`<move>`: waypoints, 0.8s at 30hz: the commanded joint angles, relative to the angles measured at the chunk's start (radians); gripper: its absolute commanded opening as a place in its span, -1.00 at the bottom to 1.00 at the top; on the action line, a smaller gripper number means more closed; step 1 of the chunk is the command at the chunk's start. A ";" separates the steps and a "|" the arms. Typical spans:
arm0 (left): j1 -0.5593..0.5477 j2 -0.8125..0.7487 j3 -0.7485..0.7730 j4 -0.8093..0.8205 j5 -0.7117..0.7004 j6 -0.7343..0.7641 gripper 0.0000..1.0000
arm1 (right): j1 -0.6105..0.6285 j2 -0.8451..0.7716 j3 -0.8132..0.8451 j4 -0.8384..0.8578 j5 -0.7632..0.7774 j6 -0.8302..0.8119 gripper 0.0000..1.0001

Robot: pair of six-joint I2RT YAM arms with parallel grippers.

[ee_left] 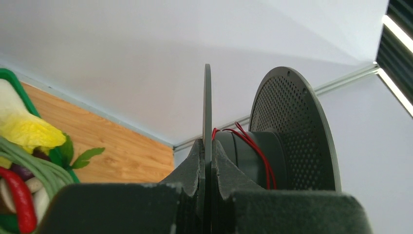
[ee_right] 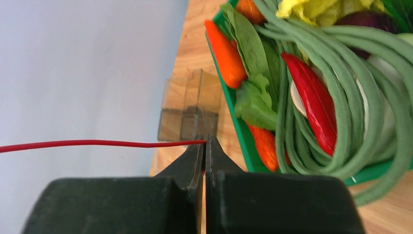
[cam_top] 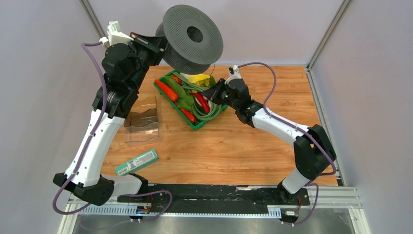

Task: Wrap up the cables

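My left gripper [ee_left: 208, 146] is shut on the near flange of a dark grey perforated spool [cam_top: 192, 38] and holds it high above the table's back left. The spool's hub [ee_left: 253, 156] carries a few turns of the thin red wire [ee_left: 258, 156]. My right gripper [ee_right: 205, 141] is shut on the same red wire [ee_right: 97, 143], which runs from its tips out to the left of the right wrist view. In the top view the right gripper [cam_top: 214, 92] is over the right end of the green tray [cam_top: 159, 88]. The wire is just visible there as a fine line.
The green tray holds toy vegetables: carrots [cam_top: 167, 89], a red chili [cam_top: 201, 101], pale green bean strands [ee_right: 350, 97] and yellow-green lettuce [cam_top: 201, 78]. A clear plastic holder [cam_top: 142, 125] stands left of the tray. A teal box [cam_top: 137, 162] lies near the front left.
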State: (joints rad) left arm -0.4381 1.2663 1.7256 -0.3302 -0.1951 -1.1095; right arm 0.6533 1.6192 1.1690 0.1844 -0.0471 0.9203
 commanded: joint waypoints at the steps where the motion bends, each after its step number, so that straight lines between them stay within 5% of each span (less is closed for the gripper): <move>1: 0.009 -0.018 0.020 0.002 -0.079 0.140 -1.00 | 0.002 -0.103 -0.064 -0.032 -0.100 -0.223 -1.00; 8: 0.035 0.019 -0.001 -0.107 -0.109 0.462 -1.00 | 0.006 -0.336 -0.245 -0.180 -0.241 -0.610 -1.00; 16: 0.085 0.131 0.019 -0.219 -0.066 0.504 -1.00 | 0.138 -0.564 -0.327 -0.419 -0.261 -0.987 -1.00; 24: 0.087 0.219 0.002 -0.273 -0.081 0.540 -1.00 | 0.285 -0.621 -0.233 -0.528 -0.292 -1.219 -1.00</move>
State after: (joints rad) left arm -0.3550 1.4887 1.7134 -0.6388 -0.2714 -0.5945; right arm 0.9024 1.0149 0.8577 -0.2771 -0.3122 -0.1165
